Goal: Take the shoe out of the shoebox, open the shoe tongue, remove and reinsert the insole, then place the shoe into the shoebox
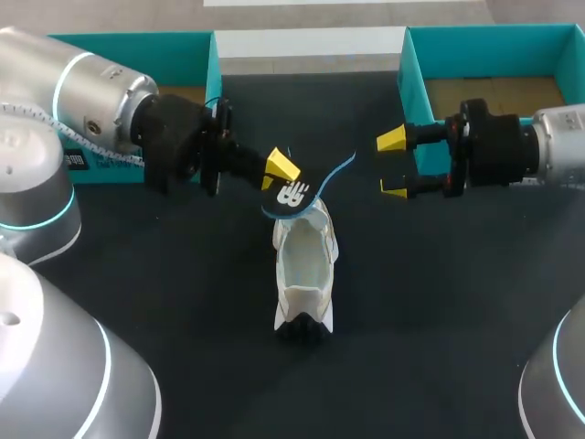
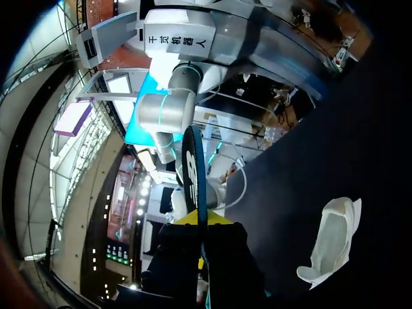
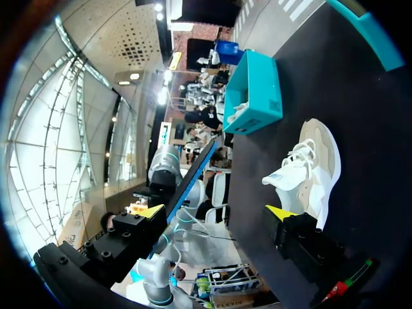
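A white shoe (image 1: 304, 265) lies on the black table, its opening up and its black heel toward the front edge. Just above its toe hangs the dark insole (image 1: 292, 194), blue-rimmed with a white logo, and my left gripper (image 1: 279, 174) is shut on one end of it. In the left wrist view the insole (image 2: 195, 170) stands edge-on out of the yellow tips (image 2: 199, 219), with the shoe (image 2: 331, 241) off to one side below. My right gripper (image 1: 393, 165) is open to the right of the insole, holding nothing. The right wrist view shows its own gripper (image 3: 215, 212), with the shoe (image 3: 315, 167) beside it.
A teal shoebox (image 1: 494, 64) stands at the back right, behind my right arm. A second teal box (image 1: 137, 50) is at the back left, partly hidden by my left arm; it also shows as the teal box (image 3: 254, 96) beyond the shoe.
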Available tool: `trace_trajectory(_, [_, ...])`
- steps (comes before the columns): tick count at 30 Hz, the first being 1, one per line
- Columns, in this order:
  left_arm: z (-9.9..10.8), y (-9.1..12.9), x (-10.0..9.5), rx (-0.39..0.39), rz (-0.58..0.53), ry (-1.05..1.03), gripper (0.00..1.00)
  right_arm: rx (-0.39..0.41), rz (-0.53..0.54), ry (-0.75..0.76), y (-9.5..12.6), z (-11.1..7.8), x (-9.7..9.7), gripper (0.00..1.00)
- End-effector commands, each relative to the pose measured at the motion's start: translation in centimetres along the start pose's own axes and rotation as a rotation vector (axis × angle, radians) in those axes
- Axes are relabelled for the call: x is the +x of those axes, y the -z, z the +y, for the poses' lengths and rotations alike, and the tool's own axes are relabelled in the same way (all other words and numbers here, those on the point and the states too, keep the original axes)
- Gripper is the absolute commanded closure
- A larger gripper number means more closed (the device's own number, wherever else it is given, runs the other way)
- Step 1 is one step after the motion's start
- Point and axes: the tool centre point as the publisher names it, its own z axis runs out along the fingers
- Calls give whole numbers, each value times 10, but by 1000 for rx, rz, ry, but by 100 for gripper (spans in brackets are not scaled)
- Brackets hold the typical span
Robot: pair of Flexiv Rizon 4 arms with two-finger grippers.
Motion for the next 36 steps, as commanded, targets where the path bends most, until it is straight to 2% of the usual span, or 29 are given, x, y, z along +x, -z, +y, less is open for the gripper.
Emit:
trace_trajectory(1, [1,-1,1,1,-1,-2,100,-2,-2,-1,-2,0,0,0])
trace_trajectory(3, [1,-1,1,1,-1,-2,100,-2,-2,-1,-2,0,0,0])
trace_trajectory(4, [3,-2,7,5,14,-22,100,-2,-2,-1,-2,0,0,0])
trace_trajectory(5, [6,-5,15,-7,75,-20,100,-2,-2,-1,-2,0,0,0])
trace_trajectory(6, [7,-6,20,-37,77,-81,100,-2,-2,-1,-2,0,0,0])
trace_trajectory(7, [7,-7,23,-10,76,-111,100,-2,-2,-1,-2,0,0,0])
trace_trajectory(11, [15,-10,38,-73,78,-180,100,-2,-2,-1,-2,0,0,0])
trace_trajectory(12, [14,-11,40,-63,73,-208,100,0,-1,1,-3,0,-1,0])
trace_trajectory(17, [13,-15,47,-126,80,-325,100,19,53,-16,-12,0,-2,0])
trace_trajectory(24, [26,-21,64,-244,71,-388,100,13,96,-36,-26,1,-4,0])
trace_trajectory(25, [27,-23,67,-254,64,-389,100,11,99,-36,-28,1,-4,3])
trace_trajectory(26, [29,-25,68,-257,55,-381,100,12,103,-37,-29,1,-4,17])
trace_trajectory(28, [31,-29,71,-270,46,-392,100,14,107,-37,-32,1,-4,27])
trace_trajectory(31, [33,-37,74,-282,53,-407,100,19,116,-35,-35,3,-4,49])
trace_trajectory(36, [40,-48,77,-319,47,-415,100,27,123,-31,-38,4,-4,56])
